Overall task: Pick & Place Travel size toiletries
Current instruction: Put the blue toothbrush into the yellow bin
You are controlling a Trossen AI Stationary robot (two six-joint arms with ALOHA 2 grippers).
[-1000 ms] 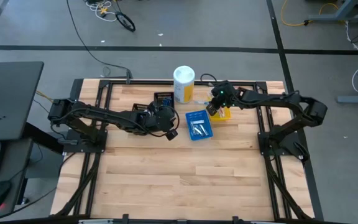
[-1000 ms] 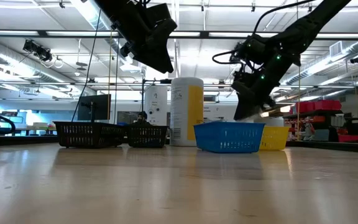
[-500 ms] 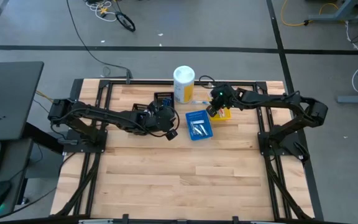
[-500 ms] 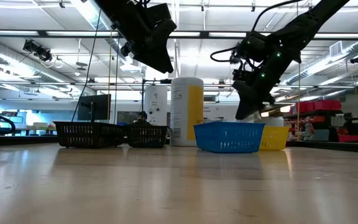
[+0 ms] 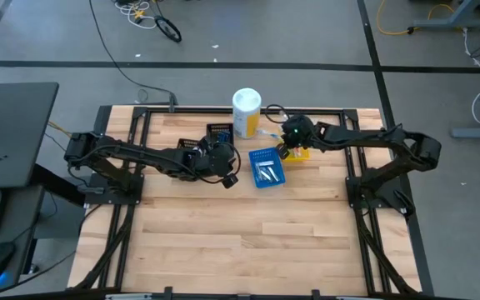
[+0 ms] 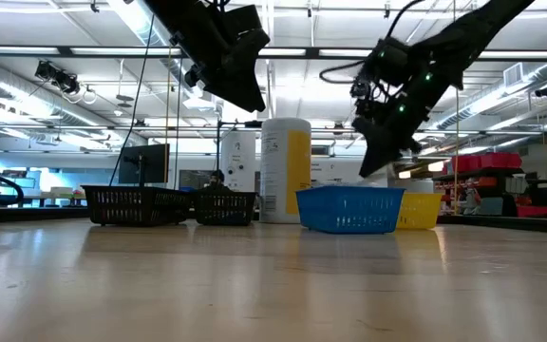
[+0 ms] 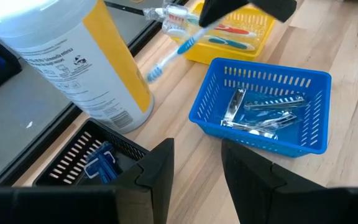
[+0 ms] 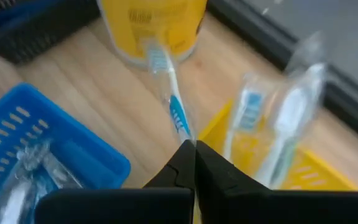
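While the left gripper hangs open near the black trays | right gripper is clamped on a toothbrush by its handle end, above the yellow tray | toothbrush: light, slim, wrapper likely slippery; pinch mid-handle.

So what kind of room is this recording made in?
Most likely a large lab or workshop: long ceiling light strips over an open hall, loose cables on the grey floor, and a wooden table in a black metal frame.
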